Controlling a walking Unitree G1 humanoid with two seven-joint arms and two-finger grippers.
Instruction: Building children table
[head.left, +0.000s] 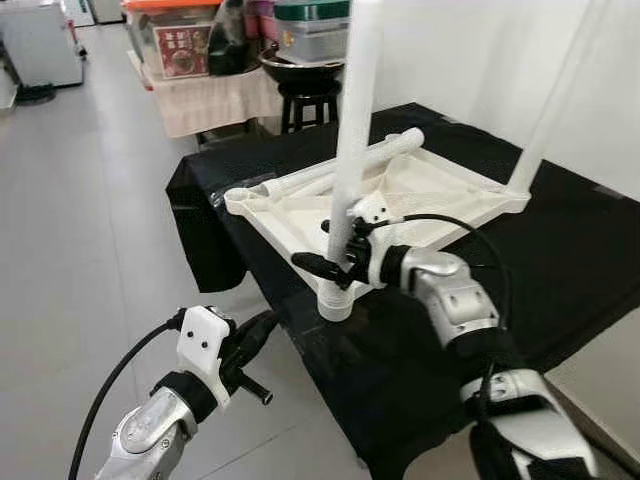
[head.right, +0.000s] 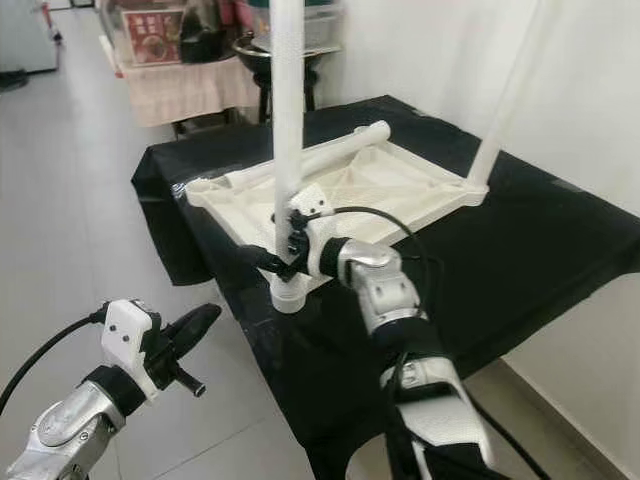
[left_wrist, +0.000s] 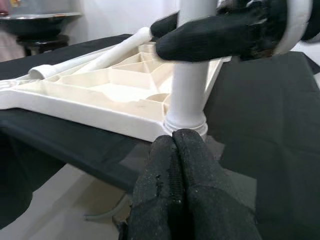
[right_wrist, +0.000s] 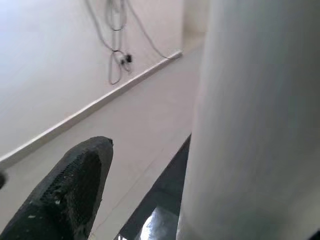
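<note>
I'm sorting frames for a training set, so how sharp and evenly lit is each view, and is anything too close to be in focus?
Both eye views are sharp and evenly lit in daylight, with a slight sheen on the black tablecloth. In the left wrist view the right gripper looms large and soft. In the right wrist view the white leg is a featureless pale blur, and the right gripper's finger is close but its texture reads.
</note>
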